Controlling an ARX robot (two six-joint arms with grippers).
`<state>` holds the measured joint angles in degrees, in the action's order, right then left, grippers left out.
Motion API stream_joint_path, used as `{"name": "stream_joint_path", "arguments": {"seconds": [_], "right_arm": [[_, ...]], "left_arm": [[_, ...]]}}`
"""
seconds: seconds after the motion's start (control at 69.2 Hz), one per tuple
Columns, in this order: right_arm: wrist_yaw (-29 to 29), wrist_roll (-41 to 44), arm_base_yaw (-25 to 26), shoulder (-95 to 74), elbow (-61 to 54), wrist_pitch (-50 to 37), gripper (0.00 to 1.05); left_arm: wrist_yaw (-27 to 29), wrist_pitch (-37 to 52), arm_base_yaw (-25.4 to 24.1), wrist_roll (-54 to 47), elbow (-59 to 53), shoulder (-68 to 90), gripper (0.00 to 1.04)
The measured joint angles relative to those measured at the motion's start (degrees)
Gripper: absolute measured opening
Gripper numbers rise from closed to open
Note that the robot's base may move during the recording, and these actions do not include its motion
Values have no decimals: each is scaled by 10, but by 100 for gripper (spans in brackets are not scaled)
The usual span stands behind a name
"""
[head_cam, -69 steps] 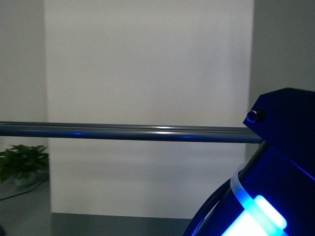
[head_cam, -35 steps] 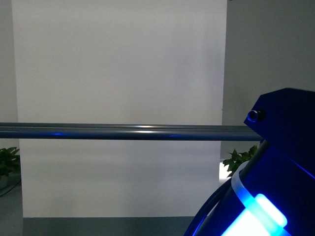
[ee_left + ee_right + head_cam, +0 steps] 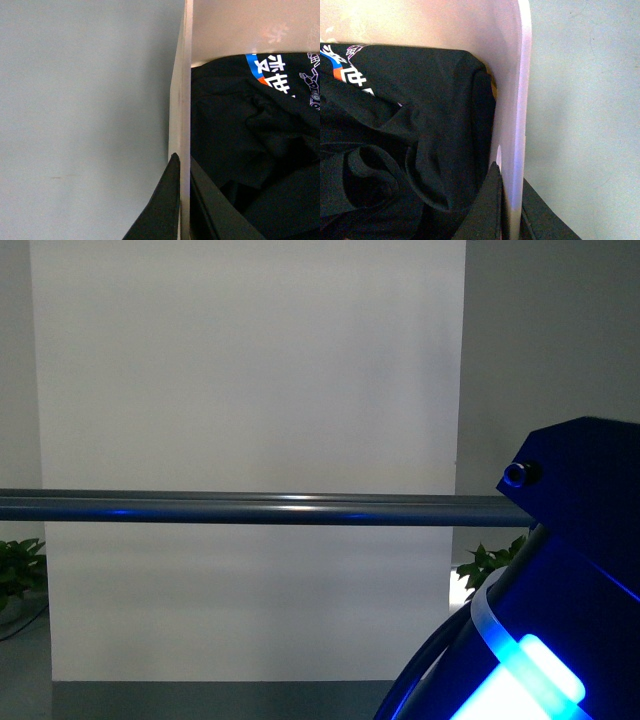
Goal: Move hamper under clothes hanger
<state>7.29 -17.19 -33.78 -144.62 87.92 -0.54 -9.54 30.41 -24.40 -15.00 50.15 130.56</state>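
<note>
The clothes hanger's long round dark-grey crossbar runs level across the front view. The beige-cream hamper does not show there. In the left wrist view my left gripper is shut on the hamper's side wall, one finger outside and one inside. In the right wrist view my right gripper is shut on the opposite wall the same way. The hamper holds black clothes with a white, blue and orange print, also seen in the right wrist view.
A white panel stands behind the crossbar against a grey wall. Green plants sit low at the left and right. A blue-lit part of the robot fills the lower right. Grey floor lies beside the hamper.
The front view has swung: the white panel shifted left, the left plant slid toward the edge and a right plant came into sight. In the last half second the scene shifted only slightly right.
</note>
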Motion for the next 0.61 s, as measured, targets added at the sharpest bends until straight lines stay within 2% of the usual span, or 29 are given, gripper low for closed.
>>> {"name": "stream_joint_path", "arguments": {"seconds": [0.607], "right_arm": [[-2, 0, -2, 0, 0, 0, 3]], "left_arm": [[2, 0, -2, 0, 0, 0, 4]]}}
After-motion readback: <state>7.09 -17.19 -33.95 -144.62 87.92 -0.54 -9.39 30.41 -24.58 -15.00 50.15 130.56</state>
